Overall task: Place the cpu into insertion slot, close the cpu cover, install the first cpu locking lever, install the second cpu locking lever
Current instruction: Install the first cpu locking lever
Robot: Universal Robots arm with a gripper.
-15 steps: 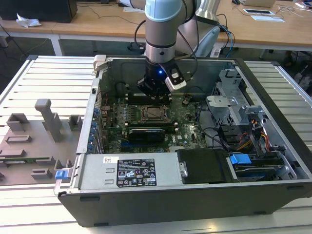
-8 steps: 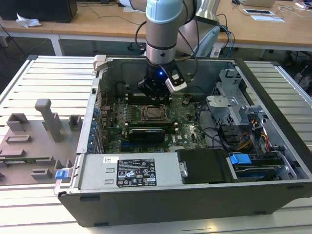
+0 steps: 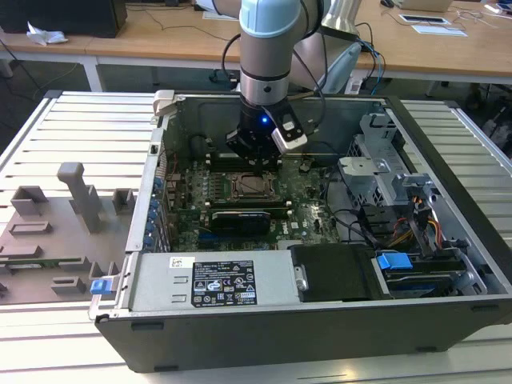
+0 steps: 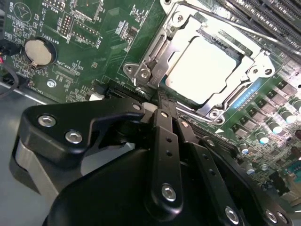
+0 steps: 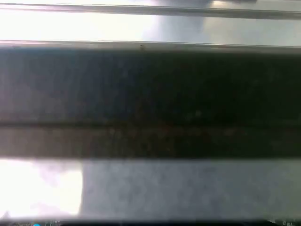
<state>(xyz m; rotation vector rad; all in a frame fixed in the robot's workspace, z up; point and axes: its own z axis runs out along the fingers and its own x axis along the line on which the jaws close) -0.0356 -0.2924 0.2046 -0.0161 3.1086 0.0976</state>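
The chip [image 4: 204,70] is a flat square with a pale silver top. It lies flat in its slot [image 3: 235,186] on the green board [image 4: 113,28]. The slot sits near the middle of the open computer case [image 3: 264,336] in the exterior view. A thin shiny metal cover [image 4: 251,75] lies down over the chip like a picture frame, and the chip's top shows through its big square window. A shiny metal bar [image 4: 151,59] runs along one side of the cover.

The gripper [image 4: 160,104] is low inside the case, with its tips right at one corner of the cover. Its black fingers [image 4: 164,136] are squeezed together, and I see nothing held between them. In the exterior view the gripper [image 3: 254,152] hangs just above the slot, toward the far wall of the case.

The case is open on top, so there is room above. Its walls stand on all four sides. A black card [image 3: 240,220] lies just in front of the slot. Metal racks [image 3: 384,160] and cables [image 3: 348,220] fill the exterior view's right.

I count one chip, one cover, one round silver battery [image 4: 37,52], one arm [image 3: 268,40] and two blue tabs [image 3: 100,286]. A grey tray [image 3: 32,256] with blocks lies on the exterior view's left.
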